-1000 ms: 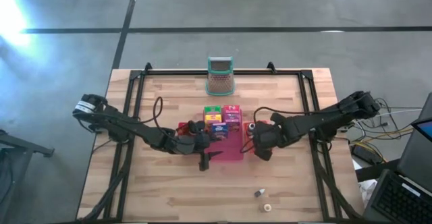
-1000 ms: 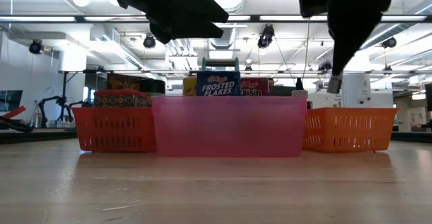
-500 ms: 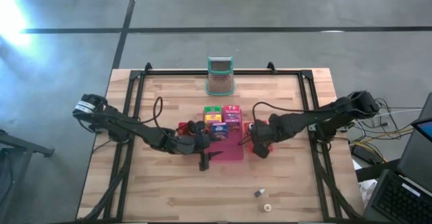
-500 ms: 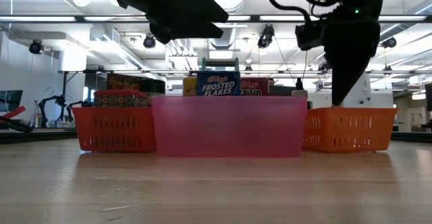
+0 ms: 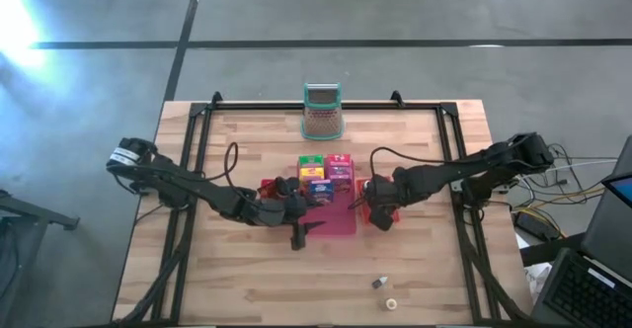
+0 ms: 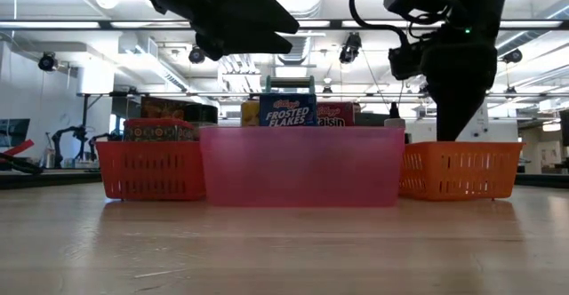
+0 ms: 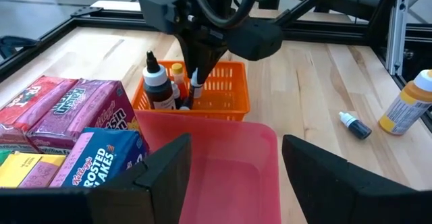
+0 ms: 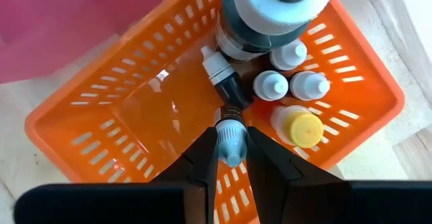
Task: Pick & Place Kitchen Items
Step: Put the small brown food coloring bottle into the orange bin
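The right gripper (image 8: 231, 158) points down into the orange basket (image 8: 81, 126). It pinches a tiny bottle (image 8: 229, 140) with a pale blue cap between its two fingers. Below it in the basket stand a big dark bottle (image 8: 268, 15) with a white neck, a small dark dropper (image 8: 223, 80), three little white-capped bottles (image 8: 289, 54) and a yellow-capped jar (image 8: 300, 127).

The left gripper (image 7: 233, 173) hangs over the pink bin (image 7: 226, 166) with its fingers spread apart, holding nothing. The pink bin sits right next to the orange basket. Cereal boxes (image 7: 71, 143) stand inside the pink bin.

Out on the table (image 5: 247, 279), well apart from the baskets, lie a small dropper bottle (image 7: 354, 125) and an orange bottle (image 7: 405, 104).
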`<action>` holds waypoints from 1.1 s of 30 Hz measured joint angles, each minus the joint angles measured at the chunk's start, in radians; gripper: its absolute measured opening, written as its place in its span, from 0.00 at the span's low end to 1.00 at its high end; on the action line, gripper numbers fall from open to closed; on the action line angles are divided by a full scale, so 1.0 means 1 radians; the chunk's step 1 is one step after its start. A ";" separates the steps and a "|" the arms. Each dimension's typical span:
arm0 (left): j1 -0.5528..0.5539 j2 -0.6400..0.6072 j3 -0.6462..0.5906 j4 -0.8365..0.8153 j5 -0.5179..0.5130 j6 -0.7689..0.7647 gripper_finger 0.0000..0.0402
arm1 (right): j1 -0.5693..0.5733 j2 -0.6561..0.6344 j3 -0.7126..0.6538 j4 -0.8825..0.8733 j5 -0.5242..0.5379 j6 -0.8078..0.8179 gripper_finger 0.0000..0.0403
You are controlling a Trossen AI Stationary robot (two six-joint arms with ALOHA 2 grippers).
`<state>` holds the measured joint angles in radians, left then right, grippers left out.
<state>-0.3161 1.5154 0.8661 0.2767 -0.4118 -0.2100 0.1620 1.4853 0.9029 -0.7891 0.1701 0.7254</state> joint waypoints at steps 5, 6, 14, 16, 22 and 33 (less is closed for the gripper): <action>0.000 0.000 0.000 0.000 0.000 0.000 0.59 | -0.002 0.000 -0.029 0.040 -0.023 -0.001 0.14; 0.000 0.000 0.000 0.000 0.000 0.000 0.59 | -0.002 0.000 -0.034 0.039 -0.025 0.002 0.14; 0.000 0.000 0.000 0.000 0.000 0.000 0.59 | -0.002 0.000 -0.063 0.040 -0.048 0.024 0.14; 0.000 0.000 0.000 0.000 0.000 -0.002 0.59 | -0.002 0.000 -0.063 0.041 -0.048 0.024 0.15; 0.000 0.000 0.000 0.000 0.000 -0.002 0.59 | -0.005 0.001 -0.063 0.043 -0.064 0.027 0.16; 0.000 0.000 0.000 0.000 -0.001 -0.003 0.59 | -0.005 0.003 -0.063 0.049 -0.066 0.023 0.23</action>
<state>-0.3164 1.5150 0.8658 0.2764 -0.4124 -0.2131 0.1566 1.4879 0.8394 -0.7403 0.1040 0.7486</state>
